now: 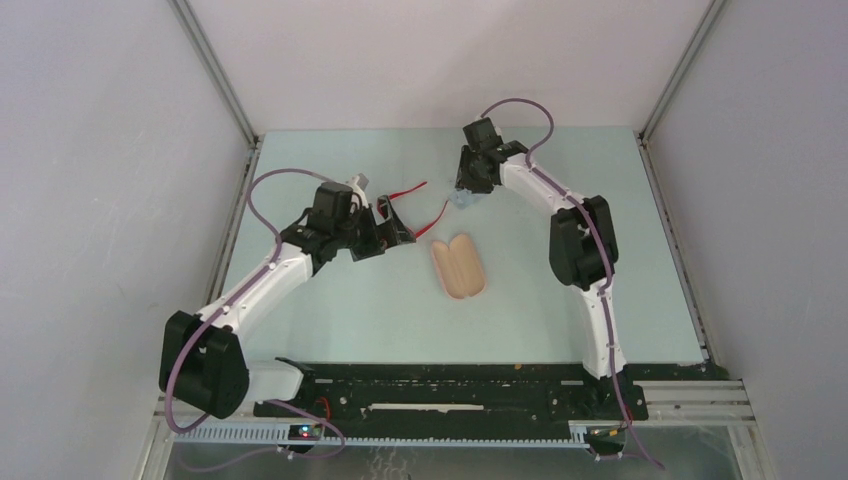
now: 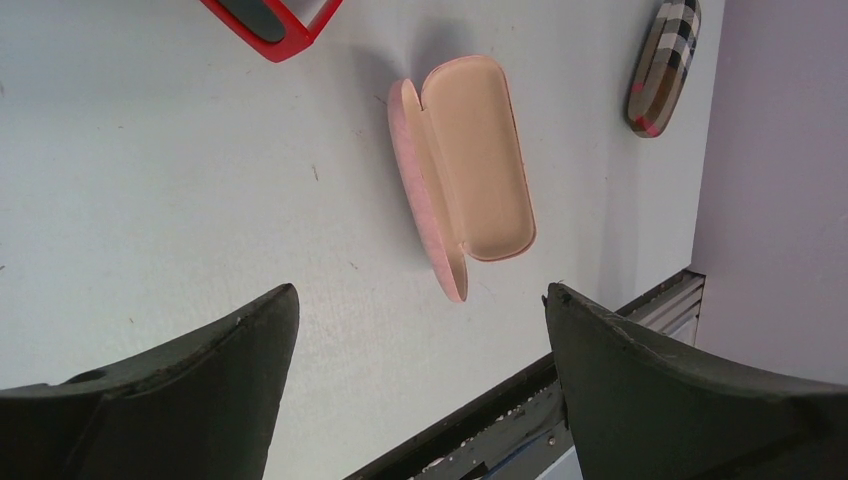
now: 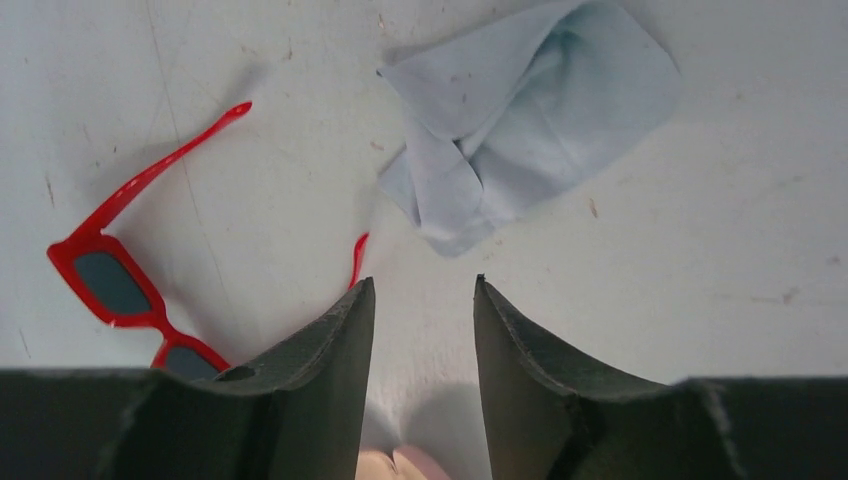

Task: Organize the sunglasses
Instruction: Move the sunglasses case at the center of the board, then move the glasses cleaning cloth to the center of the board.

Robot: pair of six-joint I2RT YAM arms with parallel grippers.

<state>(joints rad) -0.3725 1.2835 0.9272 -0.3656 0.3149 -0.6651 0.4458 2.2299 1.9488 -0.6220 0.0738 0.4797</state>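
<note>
1. Pink case [image 1: 458,265]: landmark. It lies open near the table [image 1: 350,320] centre, tan lining up, w/ lid and tray side by side.
2. Red sunglasses [image 1: 388,212]: on the table beyond the case's far end, offset to the L, w/ temples unfolded. Both temple tips point away from the case and one stops near the blue cloth; the pair is not inside the case. In the R wrist view the frame [image 3: 110,285] lies lens-down or lens-up (cannot tell which), w/ dark lenses.
3. L gripper [image 1: 385,235]: hangs just L of the case's far end, next to the red frame. In the L wrist view the gripper [image 2: 420,290] has its fingers spread wide, nothing between them. The case [image 2: 470,165] lies ahead of the gap, and a corner of the sunglasses [image 2: 270,25] is beyond it at the view's edge.
4. R gripper [image 1: 468,185]: above the table past the case's far end, slightly R. In the R wrist view [image 3: 424,281] the fingers stand a narrow gap apart, holding nothing, w/ the case end [image 3: 405,465] visible below them.
5. Blue cloth [image 3: 520,130]: crumpled, beyond the case's far end, just past the R fingertips, beside the sunglasses but apart.
6. Plaid case [image 2: 663,65]: closed, well apart from the pink case on its tray side, near the table edge.
</note>
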